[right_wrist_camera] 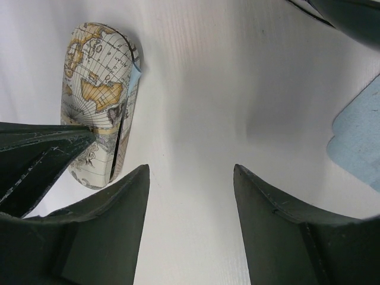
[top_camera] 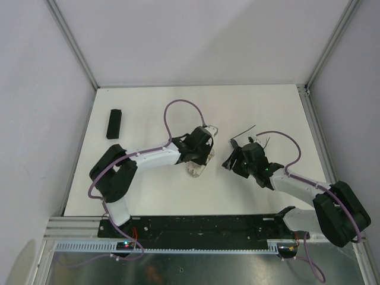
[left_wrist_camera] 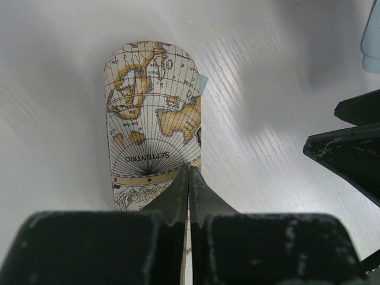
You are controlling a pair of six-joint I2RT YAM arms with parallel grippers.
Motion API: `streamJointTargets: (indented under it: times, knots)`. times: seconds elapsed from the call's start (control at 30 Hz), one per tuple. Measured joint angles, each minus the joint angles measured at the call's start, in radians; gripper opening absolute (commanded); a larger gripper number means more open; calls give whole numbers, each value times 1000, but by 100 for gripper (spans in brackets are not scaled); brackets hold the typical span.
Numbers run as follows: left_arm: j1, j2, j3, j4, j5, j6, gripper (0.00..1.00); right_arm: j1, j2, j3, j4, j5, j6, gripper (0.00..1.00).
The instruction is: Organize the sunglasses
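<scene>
While the left claw [left_wrist_camera: 189, 173] sits closed, fingers flush together with no gap, its tips rest on the near end of the map case [left_wrist_camera: 151, 113], at bottom centre of the left wrist view. I can't tell whether it pinches a lid edge or just presses. In the right wrist view the case, at upper left, shows a dark slit along its side with blue lining, so the lid looks slightly ajar.

The right claw [right_wrist_camera: 190, 171] is open with nothing between its jaws, only bare table below. A blue cloth [right_wrist_camera: 359, 139] shows at that view's right edge.

The wire pair [top_camera: 244, 133] lies right of centre in the top view, just above the right claw and apart from the case. I can't make out the chunky pair. The black case [top_camera: 114, 123] lies at upper left, close to the left arm's elbow.

Step, as a judgement: getting the map case open or steadied, with no glasses packed yet.

The next move likely calls for the left claw to lift or hold the lid. The right claw would reach up-frame to the wire pair and close on the frame, not the lenses. The thin temples could slip or snag.
</scene>
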Motion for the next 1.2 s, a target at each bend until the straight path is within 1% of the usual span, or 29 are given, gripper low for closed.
streamJointTargets:
  times: [0.17,0.3,0.4,0.47,0.53,0.6,0.63,0.67,0.73,0.8,0.87,1.07,1.1,1.17,1.2]
  knots:
    - [0,-6,-3,2,4,-8,1,0,0,0,0,0,0,63]
    - [0,-30,-8,-25,8,-8,4,0,0,0,0,0,-2,63]
    - [0,-68,-17,-42,8,-9,6,0,0,0,0,-1,-5,61]
    - [4,-99,-19,-50,3,-14,6,0,1,0,0,-10,-7,53]
    - [11,-129,-24,-48,0,-20,6,0,7,0,4,-21,-14,36]
    - [31,-156,-39,-45,0,-33,3,0,30,0,23,-35,-21,17]
    - [45,-168,-52,-45,0,-39,2,0,47,0,34,-41,-23,10]
    - [61,-179,-67,-45,0,-44,2,0,70,0,45,-47,-20,5]
    - [90,-199,-104,-47,-1,-54,1,0,114,1,58,-57,-27,1]
    - [118,-220,-150,-47,-2,-68,0,0,171,12,68,-72,-18,0]
    - [138,-247,-203,-51,-3,-77,0,4,227,56,87,-80,-23,0]
    - [148,-279,-303,-63,0,-98,0,27,350,161,118,-93,-25,0]
    - [148,-279,-310,-63,0,-99,2,30,362,173,118,-95,-25,0]
    - [148,-280,-313,-65,-1,-103,23,34,373,187,117,-95,-27,0]
    - [148,-283,-313,-63,-2,-104,37,36,374,190,115,-94,-28,0]
